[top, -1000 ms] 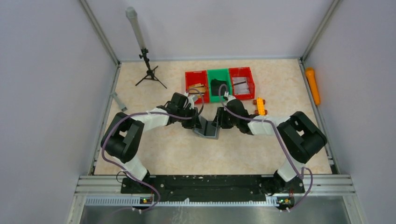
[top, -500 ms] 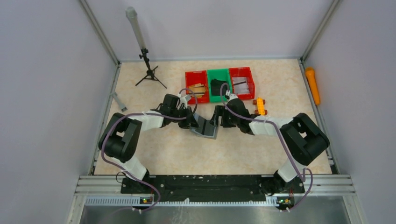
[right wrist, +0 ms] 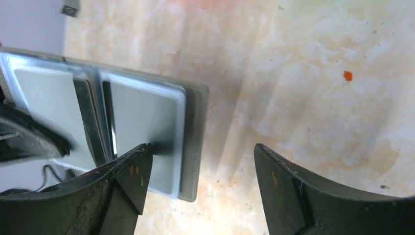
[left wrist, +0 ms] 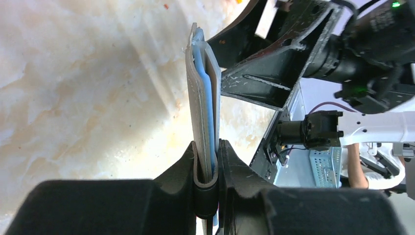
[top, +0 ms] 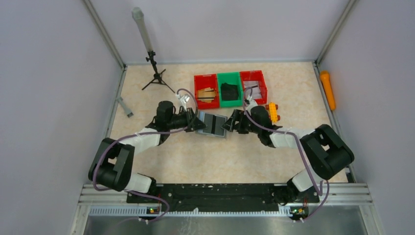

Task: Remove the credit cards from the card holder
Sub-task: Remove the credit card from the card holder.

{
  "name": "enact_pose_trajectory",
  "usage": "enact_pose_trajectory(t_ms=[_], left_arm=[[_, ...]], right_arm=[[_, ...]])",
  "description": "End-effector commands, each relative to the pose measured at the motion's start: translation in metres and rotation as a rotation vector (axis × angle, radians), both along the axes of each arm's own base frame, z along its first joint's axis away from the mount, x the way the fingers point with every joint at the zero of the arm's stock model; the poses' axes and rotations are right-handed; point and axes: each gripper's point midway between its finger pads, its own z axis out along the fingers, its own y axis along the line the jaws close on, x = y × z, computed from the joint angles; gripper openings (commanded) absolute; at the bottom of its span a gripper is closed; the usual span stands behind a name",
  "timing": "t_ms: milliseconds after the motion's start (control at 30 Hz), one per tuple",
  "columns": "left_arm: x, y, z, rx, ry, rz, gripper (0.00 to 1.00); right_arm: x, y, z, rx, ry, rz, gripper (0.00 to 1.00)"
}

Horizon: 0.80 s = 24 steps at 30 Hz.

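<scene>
Both arms stretch low, pincers facing each other. The left pincer is clamped on the edge of the card holder, which juts out ahead of it. The right pincer gapes wide and empty at the holder's far edge. A second ago the holder stood half-folded; now it is spread open.

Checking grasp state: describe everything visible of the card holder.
The card holder is a grey case, spread open, showing two shiny silvery-blue pockets either side of a centre fold. The left hand pinches one edge; the open right hand sits at its other edge, contact unclear. It seems lifted off the table.
</scene>
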Motion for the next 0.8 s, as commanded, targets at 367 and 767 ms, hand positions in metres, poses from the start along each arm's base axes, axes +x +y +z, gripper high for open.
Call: enact_pose_trajectory(t_ms=[367,767], left_arm=[[-0.007,-0.004,0.062,-0.170,-0.234,-0.050,0.02],[0.039,0.050,-0.001,0.259,-0.118,0.313,0.50]], right_arm=[[-0.038,0.020,0.109,0.428,-0.315,0.237,0.58],[-0.018,0.015,0.087,0.311,-0.247,0.148,0.00]])
